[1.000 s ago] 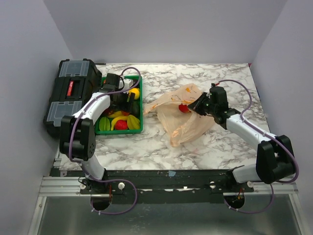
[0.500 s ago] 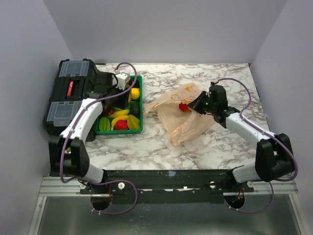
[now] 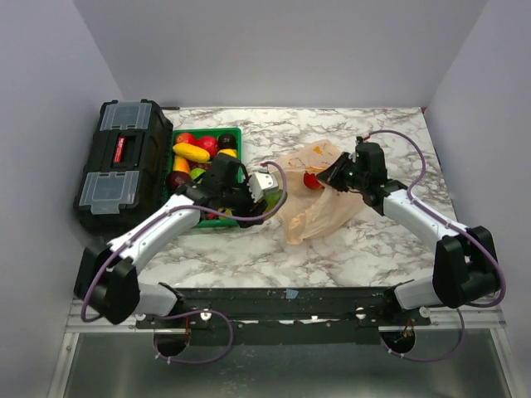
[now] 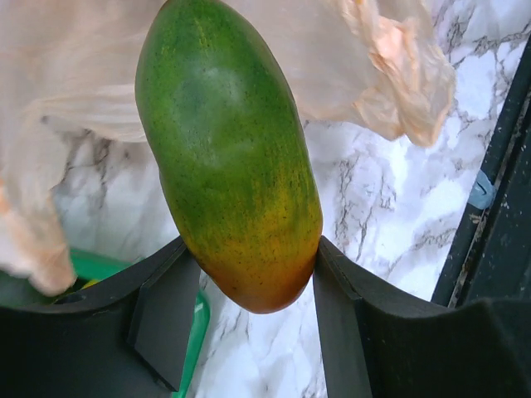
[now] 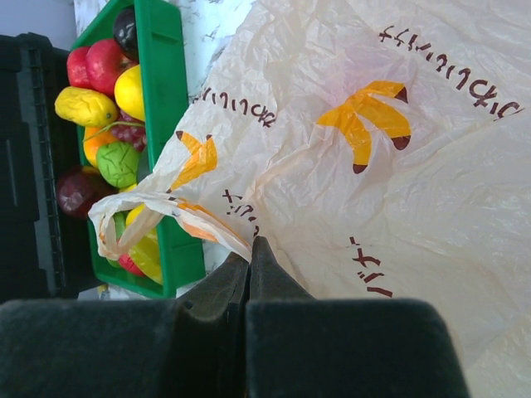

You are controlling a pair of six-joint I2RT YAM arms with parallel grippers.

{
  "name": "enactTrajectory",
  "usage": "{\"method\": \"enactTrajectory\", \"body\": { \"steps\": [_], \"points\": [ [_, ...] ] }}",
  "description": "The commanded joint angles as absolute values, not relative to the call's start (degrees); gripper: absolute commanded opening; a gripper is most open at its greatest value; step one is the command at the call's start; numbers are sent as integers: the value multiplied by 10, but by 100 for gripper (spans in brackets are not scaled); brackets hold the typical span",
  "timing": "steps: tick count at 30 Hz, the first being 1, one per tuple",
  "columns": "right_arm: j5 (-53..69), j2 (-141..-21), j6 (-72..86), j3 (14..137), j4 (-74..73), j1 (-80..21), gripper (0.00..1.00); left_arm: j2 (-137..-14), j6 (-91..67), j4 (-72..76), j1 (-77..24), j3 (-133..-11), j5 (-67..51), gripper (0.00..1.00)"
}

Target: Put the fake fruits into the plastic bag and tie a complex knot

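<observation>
Standing toolbox (image 3: 124, 166): black, lid down, at the left edge of the counter (image 3: 373, 249).
Tray (image 3: 207, 130): green and rectangular, with its left side against the toolbox.
Fruits (image 5: 99, 91): red, yellow, orange, green and dark ones heaped together in the tray.
Left pincer (image 4: 249, 282): out past the tray's right side, above the counter. Its jaws are spread wide, one pad on each side of the mango (image 4: 228, 157), gripping its orange end.
Mango: green, fading to orange where it is gripped. It is held clear of the counter, its free end pointing at the plastic bag (image 5: 373, 207).
Plastic bag: pale peach, crinkled and printed with yellow banana motifs. It lies on the counter right of the tray, and its near folds sit just beside the mango.
Red fruit (image 3: 311, 182): showing at the bag's upper part, in its folds.
Right pincer (image 5: 249, 249): jaws pressed together on a thin strip of the bag's rim. A twisted loop of that plastic trails away from the tips toward the tray.
</observation>
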State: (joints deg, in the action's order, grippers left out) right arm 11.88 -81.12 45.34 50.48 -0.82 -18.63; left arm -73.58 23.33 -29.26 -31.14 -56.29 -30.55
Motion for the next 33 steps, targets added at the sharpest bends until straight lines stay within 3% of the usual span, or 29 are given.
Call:
{"method": "enactTrajectory", "body": {
  "steps": [1,13,15,17,19,24,33],
  "points": [
    [141,-801,441,522,1,-185,1,-837,192,-231,-334,-617,-296,38],
    [189,-778,431,527,1,-185,1,-1078,69,-137,-342,-827,-195,43],
    [206,-781,431,538,1,-185,1,-1102,55,-95,-341,-840,-182,50],
    [204,-785,428,548,-11,-185,1,-1107,47,-41,-342,-830,-188,65],
    [197,-788,426,550,-16,-185,1,-1111,36,-31,-343,-831,-197,70],
    [183,-786,426,536,-14,-185,1,-1071,38,-19,-343,-780,-203,88],
    [150,-765,408,470,-8,-185,1,-830,6,-52,-295,-613,-270,96]
  ]
}}
